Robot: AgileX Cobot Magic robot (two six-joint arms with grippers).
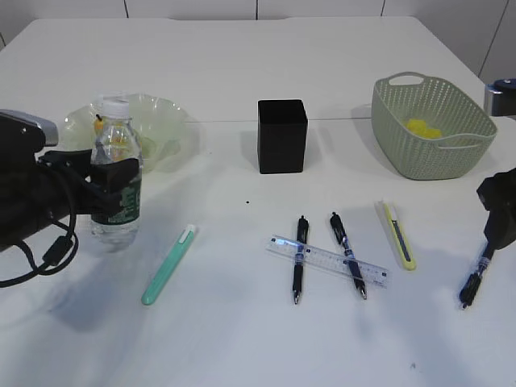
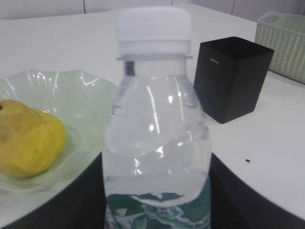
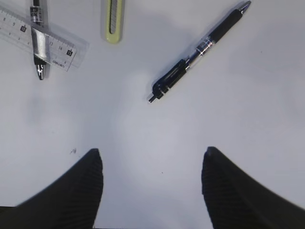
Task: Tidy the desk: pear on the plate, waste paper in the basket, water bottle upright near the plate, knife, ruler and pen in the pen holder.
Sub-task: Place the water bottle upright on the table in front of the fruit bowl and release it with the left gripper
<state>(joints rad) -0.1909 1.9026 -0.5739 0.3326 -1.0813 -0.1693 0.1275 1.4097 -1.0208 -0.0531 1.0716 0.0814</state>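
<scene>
Your left fingers reach in level from the left, clamped on the upright water bottle beside the plate; your right fingers hang parted, empty, above the desk near a pen.

The surface is white. The water bottle is clear with a white cap and green label. The plate is pale translucent green; the pear yellow. The pen holder is black, the basket sage green lattice, the waste paper yellow, the ruler clear.
</scene>
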